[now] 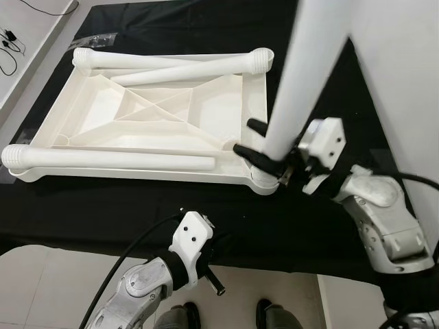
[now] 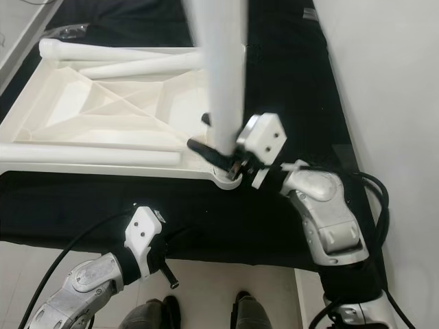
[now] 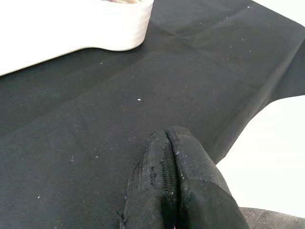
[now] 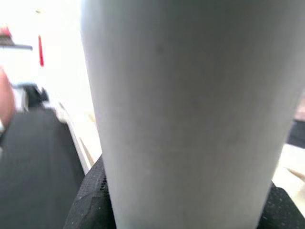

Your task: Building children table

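table leg (image 1: 302,75): white tube, upright, lower end at the near right corner socket of the tabletop, pinched by the right gripper
right gripper (image 1: 257,147): black fingers clamped around the leg's lower part, one each side, just above the corner socket; wrist view has the leg close up between the fingers (image 4: 88,200)
left gripper (image 3: 174,191): fingers pressed together, holding nothing, low over the black cloth near its front edge, apart from the tabletop
tabletop (image 1: 103,110): white plastic, upside down, ribbed underside up, lying flat on the cloth
loose legs: one (image 1: 116,161) along the near edge, two (image 1: 171,65) at the far edge, lying on the tabletop
black cloth (image 1: 103,205): covers the counter under the tabletop
floor: pale, person's feet (image 1: 264,315) at bottom
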Robot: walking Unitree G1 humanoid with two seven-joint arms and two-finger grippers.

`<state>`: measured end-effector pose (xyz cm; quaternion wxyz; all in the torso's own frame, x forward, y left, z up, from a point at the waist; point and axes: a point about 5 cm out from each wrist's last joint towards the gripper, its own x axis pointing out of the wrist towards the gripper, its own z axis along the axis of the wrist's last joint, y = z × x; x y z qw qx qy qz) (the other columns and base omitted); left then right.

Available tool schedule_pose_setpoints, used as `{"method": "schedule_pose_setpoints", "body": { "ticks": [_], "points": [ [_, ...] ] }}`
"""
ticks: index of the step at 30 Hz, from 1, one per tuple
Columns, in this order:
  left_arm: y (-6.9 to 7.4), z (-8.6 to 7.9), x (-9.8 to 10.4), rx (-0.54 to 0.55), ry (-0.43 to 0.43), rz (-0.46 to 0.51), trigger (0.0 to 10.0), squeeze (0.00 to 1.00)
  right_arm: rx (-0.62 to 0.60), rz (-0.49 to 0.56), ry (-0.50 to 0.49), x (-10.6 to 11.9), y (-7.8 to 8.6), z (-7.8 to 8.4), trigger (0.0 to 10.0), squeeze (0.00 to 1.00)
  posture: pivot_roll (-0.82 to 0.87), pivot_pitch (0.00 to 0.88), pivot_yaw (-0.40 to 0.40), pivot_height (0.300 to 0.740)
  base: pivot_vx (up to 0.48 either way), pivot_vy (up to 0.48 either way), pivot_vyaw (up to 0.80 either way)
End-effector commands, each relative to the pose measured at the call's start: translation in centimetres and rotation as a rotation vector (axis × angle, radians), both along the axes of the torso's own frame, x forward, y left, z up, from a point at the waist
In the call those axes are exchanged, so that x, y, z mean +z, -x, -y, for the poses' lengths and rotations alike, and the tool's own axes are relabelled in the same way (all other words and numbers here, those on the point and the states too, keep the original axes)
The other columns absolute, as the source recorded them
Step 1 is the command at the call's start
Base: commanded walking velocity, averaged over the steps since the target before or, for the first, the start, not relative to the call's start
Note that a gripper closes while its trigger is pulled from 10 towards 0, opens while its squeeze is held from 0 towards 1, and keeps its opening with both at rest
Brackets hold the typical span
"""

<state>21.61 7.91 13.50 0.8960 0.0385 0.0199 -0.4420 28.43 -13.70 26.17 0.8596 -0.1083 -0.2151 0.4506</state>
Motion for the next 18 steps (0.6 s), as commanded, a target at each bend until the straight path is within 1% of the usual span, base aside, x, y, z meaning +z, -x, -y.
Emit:
{"method": "schedule_pose_setpoints", "body": {
  "ticks": [1,3,8,11,15,18],
  "points": [
    [0.3,0.0,-0.7,-0.003,-0.007,-0.03,10.0,0.0,0.039,0.0,-0.058,0.5,0.3,-0.3,10.0,0.0,0.08,0.264,0.052,0.74,0.0,0.0,0.0],
    [0.3,0.0,-0.7,-0.002,-0.006,-0.03,10.0,0.0,0.045,-0.009,-0.091,0.8,0.2,-0.2,10.0,0.0,0.09,0.264,0.052,0.74,0.0,0.0,0.0],
    [0.2,0.0,-0.7,-0.002,-0.005,-0.03,10.0,0.0,0.036,-0.025,-0.078,0.8,-0.1,-0.3,10.0,0.0,0.08,0.264,0.051,0.74,0.0,0.0,0.0],
    [0.2,0.1,-0.6,-0.003,-0.005,-0.03,10.0,0.0,0.056,-0.063,-0.003,0.0,-0.5,-0.5,10.0,0.0,0.08,0.265,0.05,0.74,0.0,0.0,0.0],
    [0.3,0.1,-0.6,-0.003,-0.004,-0.029,10.0,0.0,0.059,-0.071,0.033,-0.3,-0.9,-0.5,10.0,0.0,0.08,0.266,0.049,0.74,0.0,0.0,0.0],
    [0.4,0.2,-0.6,-0.003,-0.003,-0.028,10.0,0.0,0.025,-0.085,0.101,-1.0,-2.0,0.0,10.0,0.0,0.09,0.271,0.045,0.74,0.0,0.0,0.0]
  ]
}}
